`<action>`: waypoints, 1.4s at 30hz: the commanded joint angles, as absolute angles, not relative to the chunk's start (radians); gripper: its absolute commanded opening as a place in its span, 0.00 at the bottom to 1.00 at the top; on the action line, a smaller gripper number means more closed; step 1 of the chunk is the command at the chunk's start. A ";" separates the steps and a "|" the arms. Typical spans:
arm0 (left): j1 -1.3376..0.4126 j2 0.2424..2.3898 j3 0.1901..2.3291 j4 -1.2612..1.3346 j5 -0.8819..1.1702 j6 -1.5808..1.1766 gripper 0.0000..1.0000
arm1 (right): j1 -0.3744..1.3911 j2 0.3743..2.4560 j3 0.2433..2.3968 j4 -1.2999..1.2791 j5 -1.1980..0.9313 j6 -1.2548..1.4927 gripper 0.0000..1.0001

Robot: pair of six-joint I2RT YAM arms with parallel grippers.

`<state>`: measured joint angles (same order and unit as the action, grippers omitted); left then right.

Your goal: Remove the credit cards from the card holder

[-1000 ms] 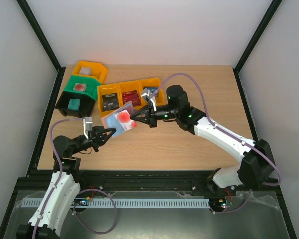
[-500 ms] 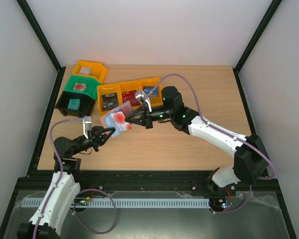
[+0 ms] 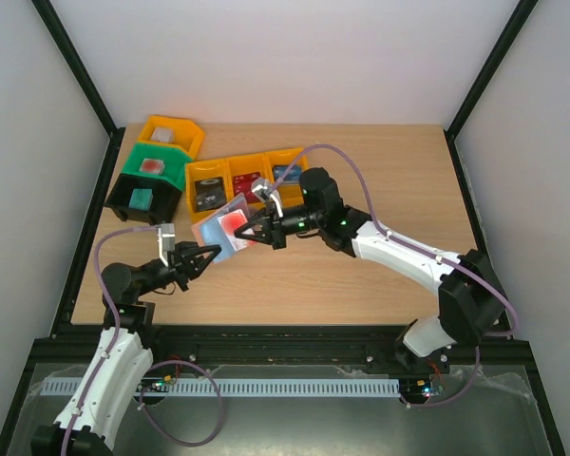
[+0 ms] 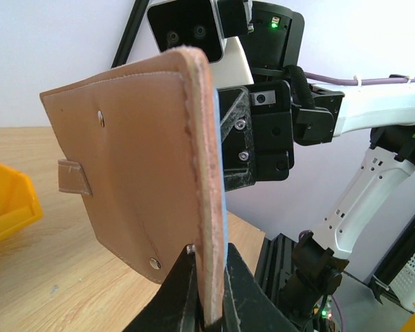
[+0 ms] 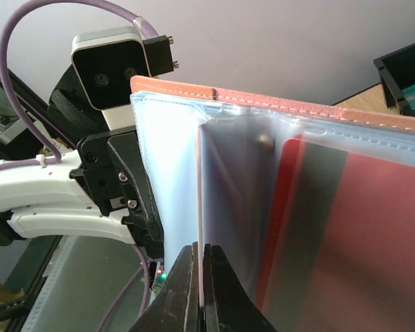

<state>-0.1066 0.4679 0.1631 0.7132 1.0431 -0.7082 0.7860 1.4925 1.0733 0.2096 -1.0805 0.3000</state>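
Observation:
The card holder (image 3: 216, 236) hangs open in the air between my two arms, above the table's left half. Its tan-brown outside (image 4: 135, 166) fills the left wrist view, and my left gripper (image 4: 207, 297) is shut on its lower edge. The light blue lining and clear pockets (image 5: 166, 173) face the right wrist camera, with a red credit card (image 5: 360, 235) behind the plastic. My right gripper (image 5: 203, 277) is shut on a thin pale credit card (image 5: 201, 200) seen edge-on at the holder's fold. From above, a red card (image 3: 236, 222) shows at my right gripper (image 3: 251, 231).
A row of yellow bins (image 3: 247, 177) holding small items stands just behind the holder. Left of them are a green bin (image 3: 152, 167), a black bin (image 3: 136, 198) and another yellow bin (image 3: 171, 133). Bare wood stretches across the right half of the table (image 3: 399, 180).
My right arm has reached further left, and the red card and the holder have shifted slightly left with it. The left arm has hardly moved. Both grippers have stayed shut.

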 commanded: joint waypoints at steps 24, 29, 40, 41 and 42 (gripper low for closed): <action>-0.398 0.931 0.202 0.654 0.787 -0.792 0.02 | 0.608 1.261 0.990 0.003 -0.749 0.181 0.02; -0.476 1.079 0.222 0.729 0.762 -0.808 0.02 | 0.599 1.248 0.978 -0.039 -0.726 0.142 0.02; -0.342 1.222 0.170 0.370 0.468 -0.893 0.26 | 0.597 1.294 1.005 -0.054 -0.744 0.125 0.02; -0.331 1.219 0.171 0.331 0.436 -0.898 0.41 | 0.597 1.297 1.008 -0.054 -0.745 0.126 0.02; -0.321 1.210 0.175 0.283 0.401 -0.904 0.52 | 0.596 1.300 1.009 -0.053 -0.745 0.129 0.02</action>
